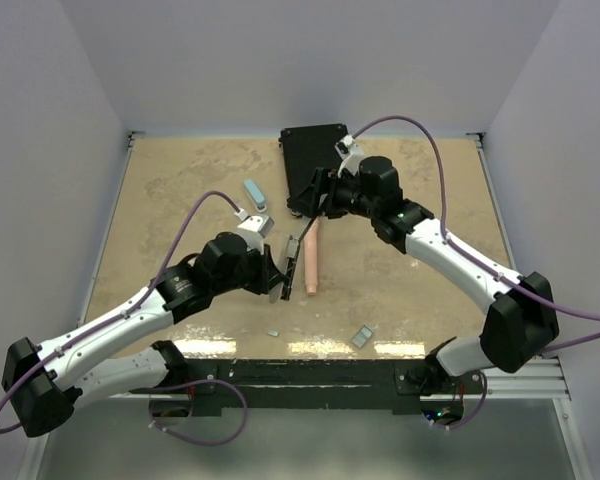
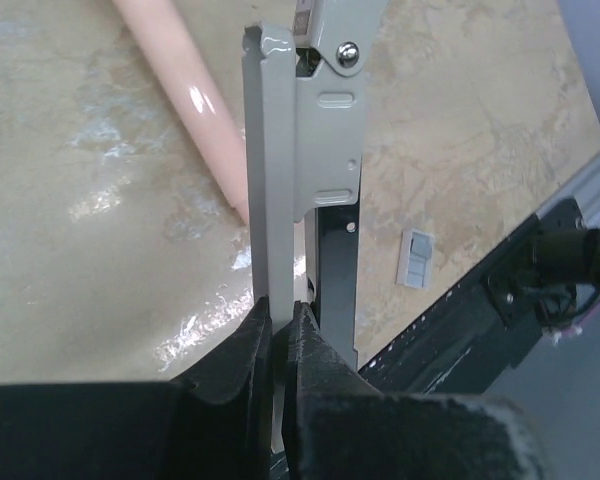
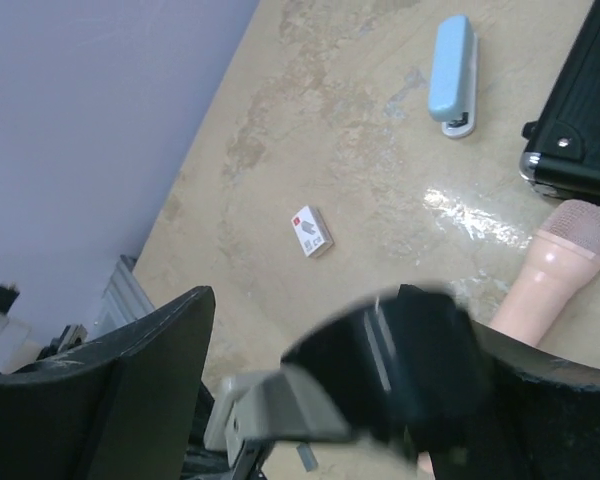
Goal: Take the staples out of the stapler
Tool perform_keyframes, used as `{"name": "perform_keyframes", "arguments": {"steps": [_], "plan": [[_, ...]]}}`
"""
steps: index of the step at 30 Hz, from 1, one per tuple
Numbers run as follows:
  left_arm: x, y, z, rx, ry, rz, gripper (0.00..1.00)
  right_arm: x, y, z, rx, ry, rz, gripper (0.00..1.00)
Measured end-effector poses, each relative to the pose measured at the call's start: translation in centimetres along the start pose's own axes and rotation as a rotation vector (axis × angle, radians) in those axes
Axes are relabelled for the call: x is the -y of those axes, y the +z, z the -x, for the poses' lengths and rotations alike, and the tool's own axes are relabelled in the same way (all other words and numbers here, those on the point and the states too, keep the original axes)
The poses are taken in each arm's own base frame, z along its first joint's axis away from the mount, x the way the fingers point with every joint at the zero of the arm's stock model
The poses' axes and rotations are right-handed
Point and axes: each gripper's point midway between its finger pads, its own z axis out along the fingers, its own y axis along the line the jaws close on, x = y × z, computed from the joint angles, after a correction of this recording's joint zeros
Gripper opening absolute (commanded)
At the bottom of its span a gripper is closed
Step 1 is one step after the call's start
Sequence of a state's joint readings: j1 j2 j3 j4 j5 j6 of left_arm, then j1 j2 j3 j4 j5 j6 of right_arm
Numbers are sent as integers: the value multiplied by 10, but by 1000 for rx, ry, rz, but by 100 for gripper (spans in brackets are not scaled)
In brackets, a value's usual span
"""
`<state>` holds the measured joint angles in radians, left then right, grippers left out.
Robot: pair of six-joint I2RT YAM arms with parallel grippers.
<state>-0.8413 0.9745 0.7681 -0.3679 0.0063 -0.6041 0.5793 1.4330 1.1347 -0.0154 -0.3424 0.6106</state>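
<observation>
The stapler (image 1: 290,258) is hinged open and held above the table centre. My left gripper (image 1: 277,278) is shut on its pale grey metal rail (image 2: 265,180), the fingertips (image 2: 242,345) pinching the rail's near end. The stapler's black arm (image 3: 415,365) shows blurred between the spread fingers of my right gripper (image 3: 340,330), which is open above the stapler's far end (image 1: 315,197). One tiny silvery strip of staples (image 1: 273,332) lies on the table near the front edge, and also shows as a small grey strip (image 3: 305,457) below the stapler in the right wrist view.
A pink handle-shaped object (image 1: 311,258) lies right beside the stapler. A black case (image 1: 315,158) sits at the back, a light blue stapler (image 1: 254,193) to its left. A small white box with red marks (image 1: 362,337) lies under my left arm.
</observation>
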Motion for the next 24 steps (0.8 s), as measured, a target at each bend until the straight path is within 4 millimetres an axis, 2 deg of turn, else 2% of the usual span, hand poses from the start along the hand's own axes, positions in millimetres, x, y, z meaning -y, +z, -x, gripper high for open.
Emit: {"name": "perform_keyframes", "arguments": {"steps": [6,9,12,17,21,24], "plan": [[11,2,-29,-52,88,-162,0,5,28,21,-8,-43,-46,80],[17,3,-36,-64,97,-211,0,9,46,31,-23,-61,-67,81],[21,4,-40,-66,98,-250,0,17,52,31,-42,-72,-97,82],[30,4,-38,-62,96,-295,0,31,44,33,-70,-82,-157,87],[27,7,-29,-48,69,-311,0,48,26,49,-40,-90,-248,88],[17,12,-19,-25,18,-297,0,59,4,72,4,-105,-330,89]]}}
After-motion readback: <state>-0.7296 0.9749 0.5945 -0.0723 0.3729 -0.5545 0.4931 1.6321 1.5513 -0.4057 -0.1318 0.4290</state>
